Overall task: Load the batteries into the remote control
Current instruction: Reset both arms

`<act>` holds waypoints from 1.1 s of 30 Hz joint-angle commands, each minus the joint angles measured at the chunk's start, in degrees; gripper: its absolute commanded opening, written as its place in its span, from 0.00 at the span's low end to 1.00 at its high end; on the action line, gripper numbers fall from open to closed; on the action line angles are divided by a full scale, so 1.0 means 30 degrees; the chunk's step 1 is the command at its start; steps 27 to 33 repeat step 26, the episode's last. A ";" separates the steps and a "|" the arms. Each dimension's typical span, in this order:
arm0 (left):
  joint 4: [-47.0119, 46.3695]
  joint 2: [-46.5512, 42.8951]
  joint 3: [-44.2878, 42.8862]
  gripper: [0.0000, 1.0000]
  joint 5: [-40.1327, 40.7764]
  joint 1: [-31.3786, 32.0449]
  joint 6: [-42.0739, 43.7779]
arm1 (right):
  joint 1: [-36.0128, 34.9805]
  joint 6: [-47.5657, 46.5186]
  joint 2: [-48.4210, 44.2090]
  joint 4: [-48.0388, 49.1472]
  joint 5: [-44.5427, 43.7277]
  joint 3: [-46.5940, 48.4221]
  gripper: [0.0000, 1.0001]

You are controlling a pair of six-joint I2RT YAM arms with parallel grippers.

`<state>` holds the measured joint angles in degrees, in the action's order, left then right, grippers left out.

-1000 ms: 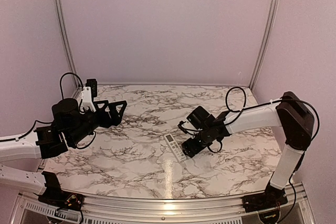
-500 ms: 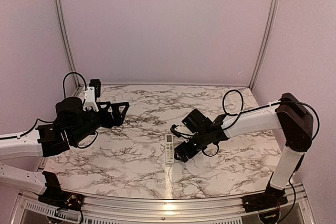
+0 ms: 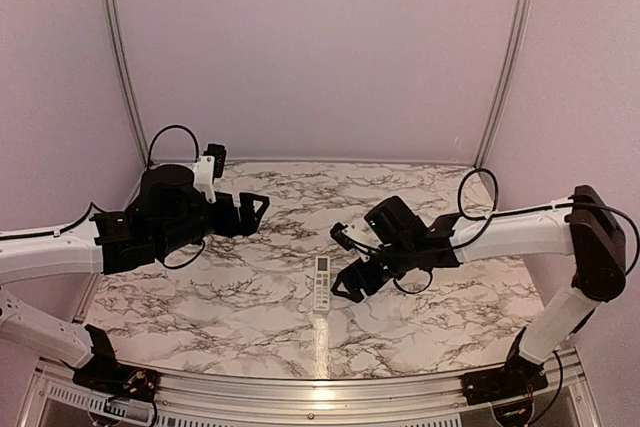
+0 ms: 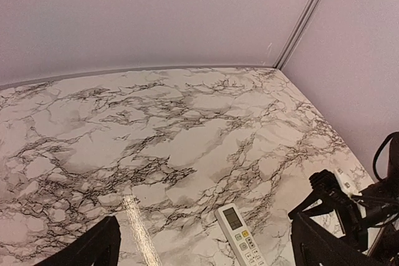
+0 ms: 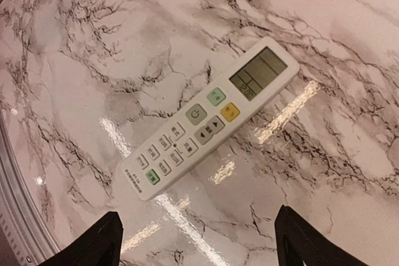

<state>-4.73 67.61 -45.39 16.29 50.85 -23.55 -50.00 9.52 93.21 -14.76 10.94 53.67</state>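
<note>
Remote (image 5: pixel 209 119): slim white plastic bar with rounded corners, flat and face up near the table's front middle; grey screen at one end, small grey, green and yellow buttons below it.
Right gripper (image 5: pixel 196 216): black fingers spread wide, gripping nothing; low over the table just right of the remote, not touching it.
Left gripper (image 4: pixel 206 232): black fingers wide apart, empty; raised well left of the remote.
Table (image 3: pixel 250 297): glossy marble-look top, white with dark veins and streaks of glare.
Walls (image 3: pixel 320 47): plain, matte, pale lilac.
</note>
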 commanded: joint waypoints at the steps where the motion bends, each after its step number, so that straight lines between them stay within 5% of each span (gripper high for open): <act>1: 0.3369 0.2103 -0.2334 0.99 -0.1033 -0.0666 0.0003 | 0.1716 0.0799 -0.2848 0.2447 0.1231 -0.0455 0.83; 6: 0.3473 0.4763 -0.3029 0.99 -0.2724 -0.0864 -0.0266 | 0.4478 0.1714 -0.4988 0.5532 0.2013 -0.2179 0.85; 9: 0.1995 0.5272 -0.2050 0.99 -0.3454 -0.0857 -0.1013 | 0.5174 0.1796 -0.5198 0.6538 0.1861 -0.3213 0.94; 20: -0.1399 0.5907 0.1410 0.99 -0.2476 -0.0866 -0.2023 | 0.5291 0.2818 -0.4846 1.0208 0.1127 -0.6849 0.99; 33: -0.1877 0.5729 0.1661 0.99 -0.2196 -0.0866 -0.2050 | 0.5292 0.2767 -0.4949 1.0670 0.0924 -0.7255 0.99</act>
